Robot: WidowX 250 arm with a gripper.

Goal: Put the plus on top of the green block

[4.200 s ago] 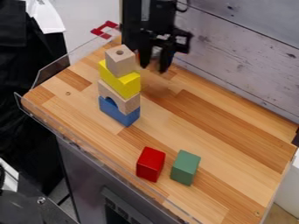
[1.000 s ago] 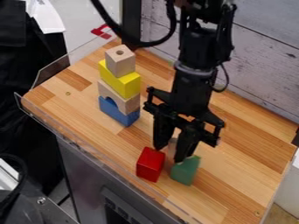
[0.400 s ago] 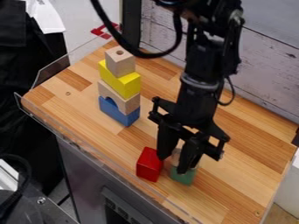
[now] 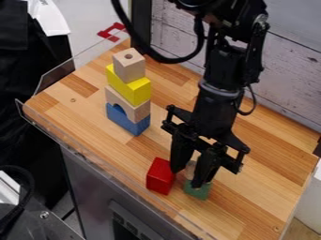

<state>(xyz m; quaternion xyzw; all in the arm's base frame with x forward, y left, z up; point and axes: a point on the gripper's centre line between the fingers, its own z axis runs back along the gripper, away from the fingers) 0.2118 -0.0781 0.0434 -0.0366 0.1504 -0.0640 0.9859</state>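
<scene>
The black gripper [image 4: 188,178] hangs over the front part of the table, its fingers closed around a pale wooden piece [image 4: 190,169], taken to be the plus; most of its shape is hidden. Below it stands the green block [image 4: 198,192], its top and upper sides covered by the gripper and the held piece. One finger is in front of the green block's upper part. Whether the wooden piece touches the block's top cannot be told.
Close on the left of the green block stands a red block [image 4: 160,176]. Farther back left rises a tower with a blue arch [image 4: 128,121], a wooden arch [image 4: 136,112], a yellow piece [image 4: 133,89] and a wooden cube [image 4: 129,65]. A clear guard edges the table [image 4: 257,173].
From behind the tower, the gripper has come forward and right to the green block with the wooden piece. Lately it has shifted slightly down and right. The tower and red block have stayed put.
</scene>
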